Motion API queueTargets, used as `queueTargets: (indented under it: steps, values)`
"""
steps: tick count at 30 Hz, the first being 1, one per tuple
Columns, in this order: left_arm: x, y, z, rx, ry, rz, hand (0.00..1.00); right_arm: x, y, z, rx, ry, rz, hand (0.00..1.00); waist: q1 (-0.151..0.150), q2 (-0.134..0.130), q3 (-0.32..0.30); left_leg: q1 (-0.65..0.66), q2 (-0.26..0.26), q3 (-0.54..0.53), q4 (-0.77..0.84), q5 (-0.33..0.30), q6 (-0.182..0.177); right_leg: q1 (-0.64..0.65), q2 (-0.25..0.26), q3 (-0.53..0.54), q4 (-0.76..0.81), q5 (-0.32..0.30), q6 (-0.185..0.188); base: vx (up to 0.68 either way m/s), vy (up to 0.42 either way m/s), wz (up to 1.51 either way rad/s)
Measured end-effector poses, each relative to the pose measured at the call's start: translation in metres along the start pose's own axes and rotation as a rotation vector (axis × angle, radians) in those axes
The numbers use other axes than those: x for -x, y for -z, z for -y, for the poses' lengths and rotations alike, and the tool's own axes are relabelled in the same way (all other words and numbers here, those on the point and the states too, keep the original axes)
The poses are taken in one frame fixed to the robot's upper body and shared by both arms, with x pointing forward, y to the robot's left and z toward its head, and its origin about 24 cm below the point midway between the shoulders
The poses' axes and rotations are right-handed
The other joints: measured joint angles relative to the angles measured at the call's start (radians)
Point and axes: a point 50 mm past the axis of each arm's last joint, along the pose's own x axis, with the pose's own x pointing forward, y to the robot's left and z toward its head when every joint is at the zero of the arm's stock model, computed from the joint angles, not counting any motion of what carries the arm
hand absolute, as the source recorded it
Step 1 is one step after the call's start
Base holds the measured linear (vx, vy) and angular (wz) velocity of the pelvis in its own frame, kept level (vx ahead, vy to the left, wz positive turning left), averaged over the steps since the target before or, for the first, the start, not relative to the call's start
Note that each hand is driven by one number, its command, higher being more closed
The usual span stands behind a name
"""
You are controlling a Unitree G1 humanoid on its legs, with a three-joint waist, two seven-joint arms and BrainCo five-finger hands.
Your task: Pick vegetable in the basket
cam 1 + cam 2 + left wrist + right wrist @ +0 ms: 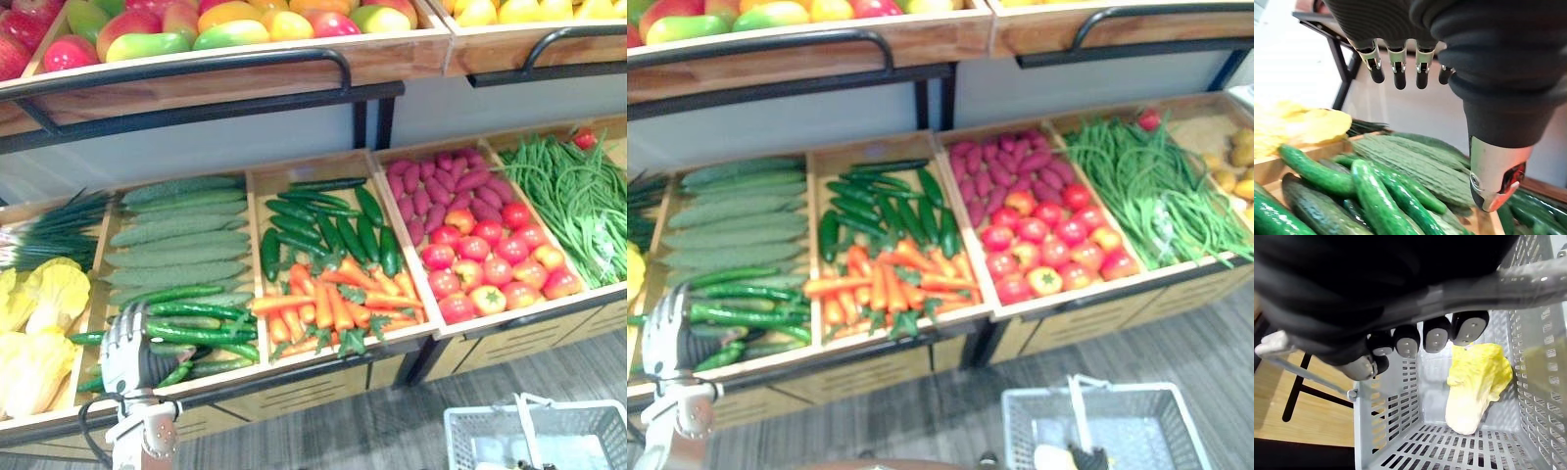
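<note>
My left hand (128, 345) hovers over a pile of smooth green cucumbers (196, 315) at the front of the second wooden crate. Its fingers (1399, 73) are straight and hold nothing, a little above the cucumbers (1371, 196). A grey plastic basket (1117, 426) hangs low on the right, in front of the stand. My right hand (1435, 339) is curled round the basket's handle (1298, 363). A yellow cabbage (1476, 387) lies inside the basket (1386, 431).
Bumpy green gourds (176, 245) lie behind the cucumbers. Yellow cabbages (39, 313) and scallions (59, 230) fill the left crate. Carrots (333, 299), tomatoes (490, 264), purple sweet potatoes (441, 186) and green beans (568, 196) lie to the right. A fruit shelf (245, 73) overhangs the back.
</note>
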Motion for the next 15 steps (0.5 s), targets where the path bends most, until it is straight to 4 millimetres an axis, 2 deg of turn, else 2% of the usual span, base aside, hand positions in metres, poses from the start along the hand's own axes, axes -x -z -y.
queueTargets:
  steps: [4, 11, 15]
  values:
    - [-0.005, -0.001, 0.006, -0.057, 0.116, 0.089, 0.0, -0.005, -0.01, 0.004, 0.015, -0.002, 0.033, 1.0, -0.01, 0.002, -0.001, 0.0, 0.001, 0.028, 0.018, -0.016, -0.001, -0.018, 0.001, 0.032, 0.008, 0.0, 0.0, -0.01, 0.006, -0.2]
    - [-0.027, -0.002, -0.008, -0.129, 0.128, 0.158, 0.0, -0.008, -0.03, 0.009, 0.018, 0.014, 0.113, 1.0, -0.023, 0.005, 0.002, -0.029, -0.002, 0.092, 0.017, -0.019, -0.002, -0.093, 0.005, 0.102, 0.006, 0.021, 0.002, -0.02, 0.003, -0.31]
    - [-0.04, -0.014, -0.01, -0.133, 0.143, 0.209, 0.0, -0.008, -0.032, 0.013, 0.022, 0.025, 0.122, 1.0, -0.026, 0.01, 0.008, -0.035, -0.008, 0.113, 0.017, -0.022, -0.002, -0.106, 0.006, 0.123, -0.01, 0.035, 0.004, 0.04, 0.002, -0.16]
